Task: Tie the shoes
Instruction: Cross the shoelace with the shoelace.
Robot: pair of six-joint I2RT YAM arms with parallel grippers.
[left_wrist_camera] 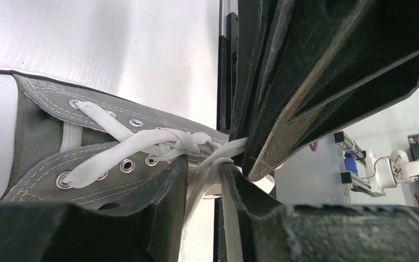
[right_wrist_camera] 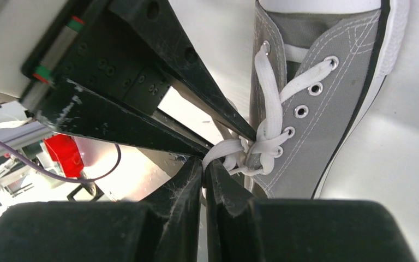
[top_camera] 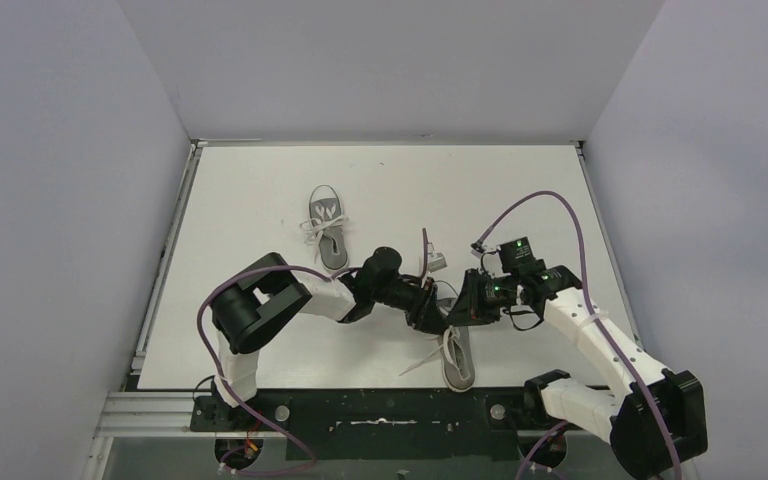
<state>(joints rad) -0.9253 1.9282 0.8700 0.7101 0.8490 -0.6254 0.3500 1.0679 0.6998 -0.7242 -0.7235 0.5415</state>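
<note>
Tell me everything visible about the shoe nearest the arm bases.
The near shoe is a grey canvas low-top with a white rubber sole edge, metal eyelets and white stitching. It sits sole down on the table. Its white laces are crossed into a first knot, where the left gripper and right gripper each pinch a strand.

Overhead view facing table (top_camera: 260, 200), wrist views close on shoe (right_wrist_camera: 327, 109)

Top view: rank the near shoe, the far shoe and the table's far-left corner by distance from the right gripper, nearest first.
From the right gripper:
1. The near shoe, directly under it, by the front edge.
2. The far shoe, back and to the left.
3. The table's far-left corner, farthest.
</note>
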